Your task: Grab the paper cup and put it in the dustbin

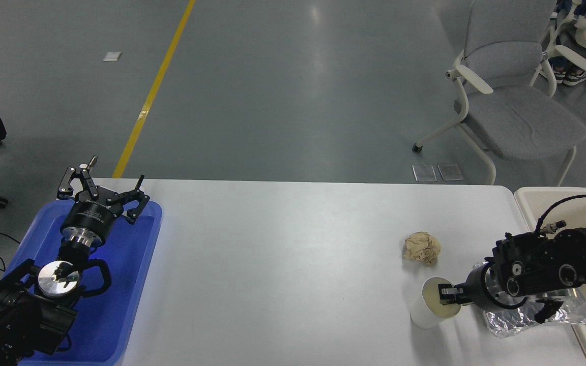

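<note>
The white paper cup (427,308) stands near the table's front right, leaning slightly right, its cream inside showing. My right gripper (448,296) comes in from the right, low over the table, with its tip at the cup's right rim and reaching into the mouth. Whether it grips the rim does not show. The cream-beige dustbin (526,196) stands past the table's right edge, partly hidden by my right arm. My left gripper (102,195) is parked open over the blue tray (135,284) at the lower left.
A crumpled tan paper ball (421,247) lies just behind the cup. A crinkled silver foil bag (552,315) lies under my right wrist. A grey chair (517,112) stands beyond the table's far right corner.
</note>
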### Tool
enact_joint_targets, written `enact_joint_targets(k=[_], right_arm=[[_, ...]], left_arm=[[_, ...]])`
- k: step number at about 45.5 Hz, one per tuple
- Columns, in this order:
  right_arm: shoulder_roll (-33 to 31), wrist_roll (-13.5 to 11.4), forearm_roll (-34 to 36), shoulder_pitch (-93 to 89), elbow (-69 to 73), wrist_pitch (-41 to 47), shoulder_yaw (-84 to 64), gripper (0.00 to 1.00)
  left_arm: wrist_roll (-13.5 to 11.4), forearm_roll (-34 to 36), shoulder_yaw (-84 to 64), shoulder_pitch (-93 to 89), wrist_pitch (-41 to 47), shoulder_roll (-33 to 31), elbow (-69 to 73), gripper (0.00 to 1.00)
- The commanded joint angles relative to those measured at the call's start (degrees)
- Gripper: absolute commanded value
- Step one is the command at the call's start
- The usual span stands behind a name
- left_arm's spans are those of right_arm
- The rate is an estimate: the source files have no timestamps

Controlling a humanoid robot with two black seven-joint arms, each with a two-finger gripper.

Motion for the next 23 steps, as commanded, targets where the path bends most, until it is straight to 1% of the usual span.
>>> enact_joint_targets(k=[1,7,16,23], right_arm=[[-0.1,0.1,-0.5,0.2,0.0,-1.3,0.0,0.0],[-0.9,0.1,-0.5,0.8,0.3,-1.3,0.0,0.0],[-4.4,0.1,-0.2,5.9,1.6,-0.5,0.1,0.0],[-7.5,0.3,0.1,12.2,4.4,2.7,0.1,0.0]], left_arm=[[0.0,0.0,0.0,0.0,0.0,0.0,0.0,1.0],[0.0,0.1,0.0,0.0,0.0,0.0,0.0,1.0],[0.0,0.0,0.0,0.0,0.0,0.0,0.0,1.0],[0.0,0.0,0.0,-0.1,0.0,0.0,0.0,1.0]])
